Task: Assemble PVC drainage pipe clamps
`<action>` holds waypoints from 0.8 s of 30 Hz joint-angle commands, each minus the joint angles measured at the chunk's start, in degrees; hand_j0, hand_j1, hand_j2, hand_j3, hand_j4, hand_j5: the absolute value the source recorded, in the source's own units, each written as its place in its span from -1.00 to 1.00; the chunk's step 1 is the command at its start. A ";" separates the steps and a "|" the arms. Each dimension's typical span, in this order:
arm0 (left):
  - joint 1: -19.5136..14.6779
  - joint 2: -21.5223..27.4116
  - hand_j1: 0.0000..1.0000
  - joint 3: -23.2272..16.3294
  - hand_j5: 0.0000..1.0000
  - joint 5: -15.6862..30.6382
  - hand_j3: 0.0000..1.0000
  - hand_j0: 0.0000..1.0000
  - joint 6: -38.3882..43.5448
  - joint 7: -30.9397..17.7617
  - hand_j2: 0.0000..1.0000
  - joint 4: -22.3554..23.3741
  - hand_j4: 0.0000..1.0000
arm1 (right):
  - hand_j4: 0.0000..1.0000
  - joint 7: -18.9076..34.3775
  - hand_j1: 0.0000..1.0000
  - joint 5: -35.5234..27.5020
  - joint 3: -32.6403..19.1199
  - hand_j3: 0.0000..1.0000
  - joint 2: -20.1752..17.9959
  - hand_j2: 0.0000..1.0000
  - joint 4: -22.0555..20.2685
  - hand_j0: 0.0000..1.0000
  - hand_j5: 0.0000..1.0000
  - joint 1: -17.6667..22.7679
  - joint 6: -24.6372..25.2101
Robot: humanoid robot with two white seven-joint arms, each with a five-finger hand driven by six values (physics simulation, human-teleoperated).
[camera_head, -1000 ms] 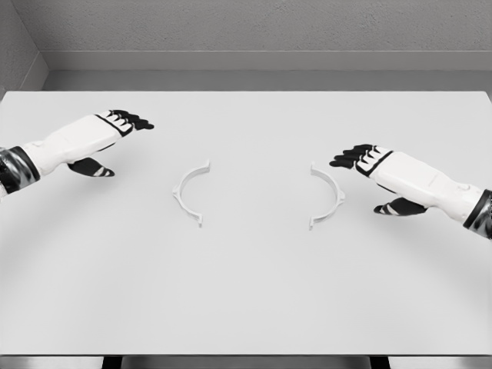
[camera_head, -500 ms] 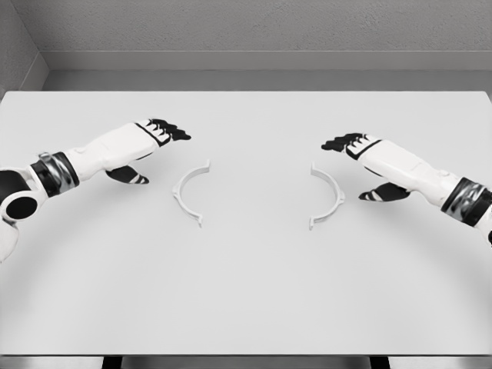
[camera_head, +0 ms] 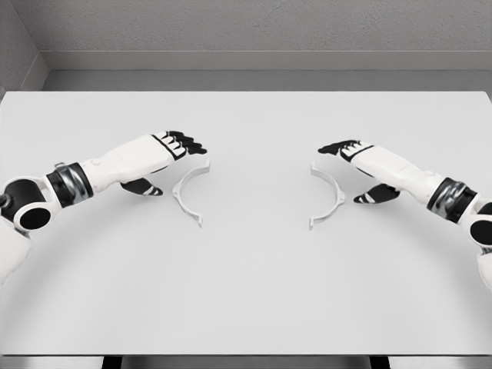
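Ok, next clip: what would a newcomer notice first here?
Two white half-ring clamp pieces lie apart mid-table, the left clamp half and the right clamp half, their open sides facing each other. The left hand and right hand hover by their far ends, fingers extended, holding nothing.

Table [camera_head: 246, 292]: smooth, matt, pale grey-white. Two clamp halves [camera_head: 187, 194] [camera_head: 328, 195]: white, plastic-looking, matt. Both hands [camera_head: 165, 150] [camera_head: 361, 157]: white hard shells with a slight sheen, black matt fingers [camera_head: 188, 143]. Wrist cuffs [camera_head: 69, 183]: shiny, metallic. Back wall [camera_head: 254, 27]: rough, grainy grey.
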 commanded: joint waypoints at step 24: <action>-1.58 -3.27 1.00 -0.09 1.00 -0.05 1.00 1.00 0.09 0.03 1.00 7.05 1.00 | 1.00 -0.01 1.00 0.23 1.35 1.00 1.64 1.00 0.38 1.00 1.00 -1.23 0.14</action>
